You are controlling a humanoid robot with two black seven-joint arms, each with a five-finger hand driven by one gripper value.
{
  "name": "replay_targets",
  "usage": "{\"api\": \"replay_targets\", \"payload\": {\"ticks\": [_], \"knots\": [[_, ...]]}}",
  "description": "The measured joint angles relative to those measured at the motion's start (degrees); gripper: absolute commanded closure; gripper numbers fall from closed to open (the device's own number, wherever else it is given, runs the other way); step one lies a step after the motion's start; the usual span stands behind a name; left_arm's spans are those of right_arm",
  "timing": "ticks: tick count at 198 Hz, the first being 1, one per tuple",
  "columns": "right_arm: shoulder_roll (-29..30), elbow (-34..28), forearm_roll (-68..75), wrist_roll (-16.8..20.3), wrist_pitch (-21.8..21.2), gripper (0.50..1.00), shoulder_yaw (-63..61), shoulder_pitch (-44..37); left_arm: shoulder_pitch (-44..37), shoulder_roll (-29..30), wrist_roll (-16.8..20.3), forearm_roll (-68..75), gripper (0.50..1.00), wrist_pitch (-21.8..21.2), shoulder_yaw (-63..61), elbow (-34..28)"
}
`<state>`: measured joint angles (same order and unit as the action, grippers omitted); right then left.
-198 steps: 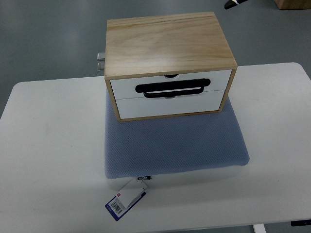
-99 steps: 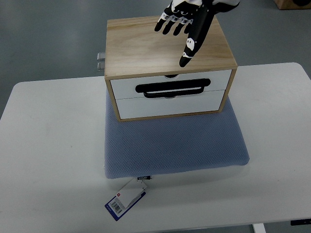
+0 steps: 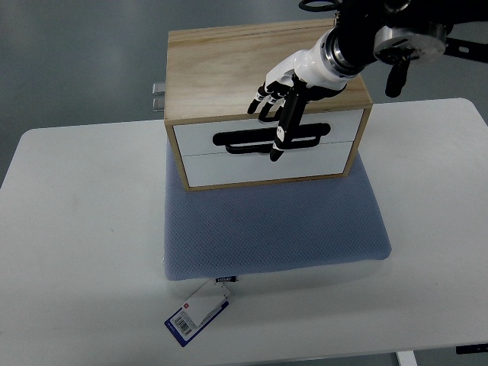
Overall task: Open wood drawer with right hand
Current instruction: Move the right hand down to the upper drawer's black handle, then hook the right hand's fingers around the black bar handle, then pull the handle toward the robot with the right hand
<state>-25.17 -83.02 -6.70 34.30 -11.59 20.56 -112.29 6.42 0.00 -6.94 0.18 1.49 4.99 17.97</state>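
Drawer (image 3: 267, 124) sits shut under right hand (image 3: 287, 91).

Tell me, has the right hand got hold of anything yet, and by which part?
Nothing held. The right hand hangs with fingers spread in front of the wooden drawer box, one finger crossing the black handle without curling around it.

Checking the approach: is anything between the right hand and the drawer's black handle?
Nothing. In the top view the right hand hangs right over the black handle, one finger crossing it; the wood drawer box stays shut.
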Motion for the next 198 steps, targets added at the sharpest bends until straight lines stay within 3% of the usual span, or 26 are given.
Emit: {"api": "replay_targets", "payload": {"ticks": [157, 198], "knots": [[3.11, 2.91, -9.51, -2.88, -0.71, 0.560, 0.20, 8.22, 0.00, 0.00, 0.00, -0.01, 0.500, -0.10, -0.08, -0.03], [3.52, 3.17, -10.82, -3.36, -6.97, 0.560, 0.78, 8.63, 0.00, 0.00, 0.00, -0.01, 0.500, -0.10, -0.08, -0.03]]}}
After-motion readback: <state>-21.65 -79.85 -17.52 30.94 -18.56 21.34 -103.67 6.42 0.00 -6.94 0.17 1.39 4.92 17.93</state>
